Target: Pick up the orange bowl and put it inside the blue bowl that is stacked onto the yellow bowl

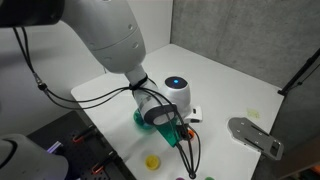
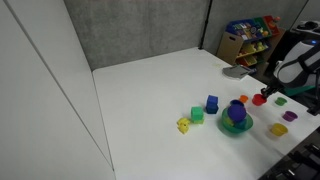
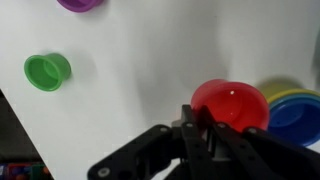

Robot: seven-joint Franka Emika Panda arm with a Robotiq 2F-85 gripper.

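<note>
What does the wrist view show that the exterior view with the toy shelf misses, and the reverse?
Only the wrist view makes plain that the small round blue plastic bowl sits nested in the yellow plastic bowl. Only the exterior view shows the upright blue block and the large teal bowl. Both show the round red-orange plastic bowl held by the gripper above the white table.

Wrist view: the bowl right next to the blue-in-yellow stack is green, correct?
No: the wrist view shows the orange-red bowl next to the blue bowl in the yellow bowl; the green cup sits far to the left.
</note>
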